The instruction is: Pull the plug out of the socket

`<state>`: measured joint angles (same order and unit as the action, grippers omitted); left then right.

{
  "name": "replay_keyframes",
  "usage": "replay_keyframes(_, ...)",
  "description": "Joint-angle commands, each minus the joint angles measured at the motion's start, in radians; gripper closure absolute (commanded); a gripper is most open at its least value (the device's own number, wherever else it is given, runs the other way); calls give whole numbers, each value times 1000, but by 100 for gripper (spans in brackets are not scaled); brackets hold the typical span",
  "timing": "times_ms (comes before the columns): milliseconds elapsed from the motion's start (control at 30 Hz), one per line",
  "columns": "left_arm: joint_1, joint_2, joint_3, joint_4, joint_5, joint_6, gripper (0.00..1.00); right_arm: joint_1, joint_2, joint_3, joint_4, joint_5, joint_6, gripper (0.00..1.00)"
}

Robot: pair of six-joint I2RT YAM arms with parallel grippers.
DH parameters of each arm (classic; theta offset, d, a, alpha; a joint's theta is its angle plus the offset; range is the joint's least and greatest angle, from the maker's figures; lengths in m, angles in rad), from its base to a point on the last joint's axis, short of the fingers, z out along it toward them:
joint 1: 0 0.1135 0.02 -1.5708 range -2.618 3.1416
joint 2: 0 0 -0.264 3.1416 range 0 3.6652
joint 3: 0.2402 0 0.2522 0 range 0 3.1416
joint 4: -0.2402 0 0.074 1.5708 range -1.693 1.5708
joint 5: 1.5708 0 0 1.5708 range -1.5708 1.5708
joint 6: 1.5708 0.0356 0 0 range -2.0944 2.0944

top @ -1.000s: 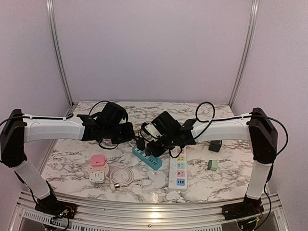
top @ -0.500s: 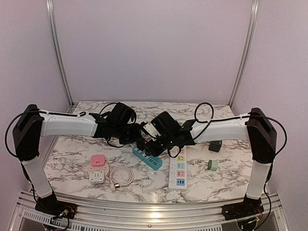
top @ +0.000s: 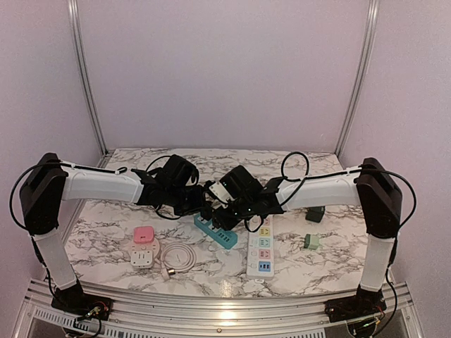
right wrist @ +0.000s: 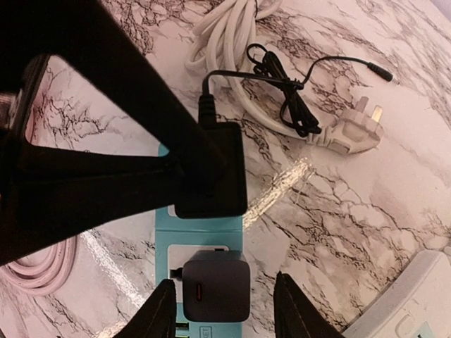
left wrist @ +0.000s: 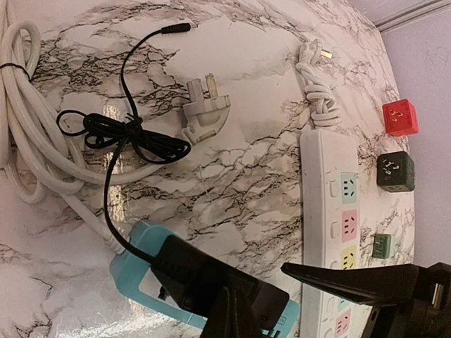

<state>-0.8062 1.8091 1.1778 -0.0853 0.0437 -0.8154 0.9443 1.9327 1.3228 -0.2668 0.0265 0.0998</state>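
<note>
On the marbled surface [top: 106,232], between lilac walls [top: 225,70] and aluminium posts [top: 86,77], you have the black plug [right wrist: 229,176] seated in the teal strip [top: 224,238]. Your left pincer [left wrist: 255,279] is shut, its tip at that plug, but I cannot tell whether it presses. Your right pincer [right wrist: 224,278] is spread, straddling a smaller black adapter [right wrist: 215,289] on the same strip. A white strip [top: 261,250] lies just beside.

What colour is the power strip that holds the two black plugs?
Teal, a light blue-green. The power strip shows best in the right wrist view.
</note>
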Motion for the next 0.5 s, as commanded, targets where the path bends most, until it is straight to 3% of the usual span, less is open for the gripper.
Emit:
replay_keyframes(0, 4, 36, -27, -14, -10, -6, 100, 2, 21, 6, 36, -16, -1, 56)
replay_keyframes(467, 6, 54, -30, -30, -18, -8, 100, 2, 28, -5, 52, -49, 19, 70)
